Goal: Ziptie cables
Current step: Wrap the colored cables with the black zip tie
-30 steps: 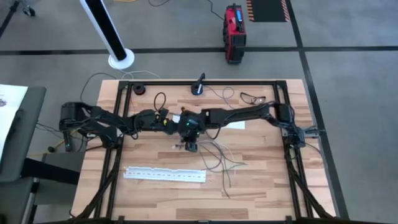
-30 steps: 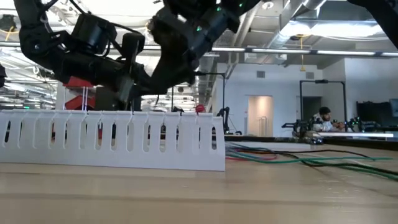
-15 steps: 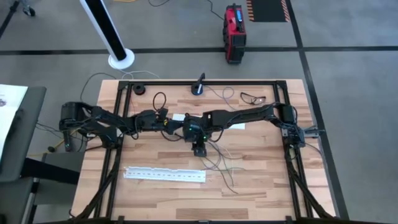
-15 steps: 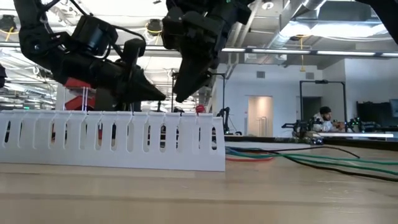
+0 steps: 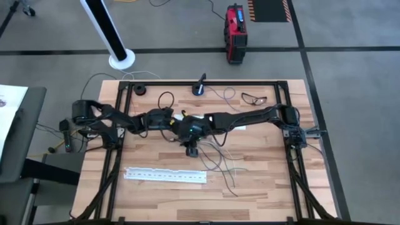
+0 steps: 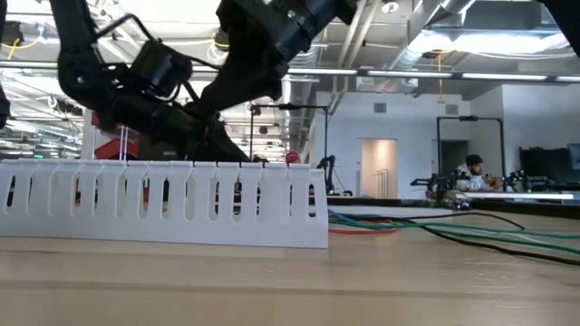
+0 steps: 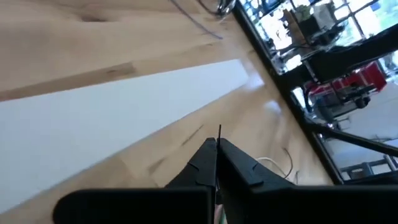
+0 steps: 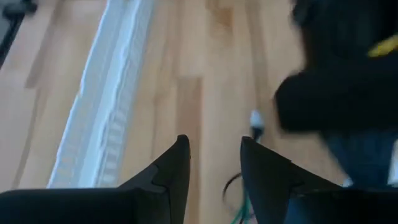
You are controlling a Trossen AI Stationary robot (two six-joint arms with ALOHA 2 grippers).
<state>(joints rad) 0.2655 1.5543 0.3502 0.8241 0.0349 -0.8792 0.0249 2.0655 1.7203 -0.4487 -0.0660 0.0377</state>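
Observation:
The cables [image 5: 220, 160] lie as a loose bunch of thin wires on the wood, right of the table's middle; the low view shows them [image 6: 435, 231] flat on the table. My left gripper [image 5: 176, 124] reaches in from the left at mid-table, shut, with a thin dark strip [image 7: 219, 130] sticking out past its fingertips. My right gripper [image 5: 192, 150] hangs just left of the cables, pointing down. It is open [image 8: 214, 155], and one wire end [image 8: 239, 186] lies below it. Neither gripper touches the cables. My left gripper pinches a thin dark strip between its two shut fingers; only the strip's short free end [image 7: 219, 129] shows past the fingertips. The strip is lifted clear of the table. What the strip is, I cannot tell.
A long white perforated strip [image 5: 165, 176] lies near the front edge, standing as a low wall [image 6: 163, 204] in the low view. A flat white sheet [image 7: 124, 118] lies under the arms. Glasses [image 5: 253, 98] and a small round device [image 5: 199, 89] sit at the far edge.
My left arm has reached farther toward the table's right, bringing its gripper closer to my right gripper. My right gripper swung a little toward the right and near edge, then came back left, tipping as it went. The cables have shifted slightly.

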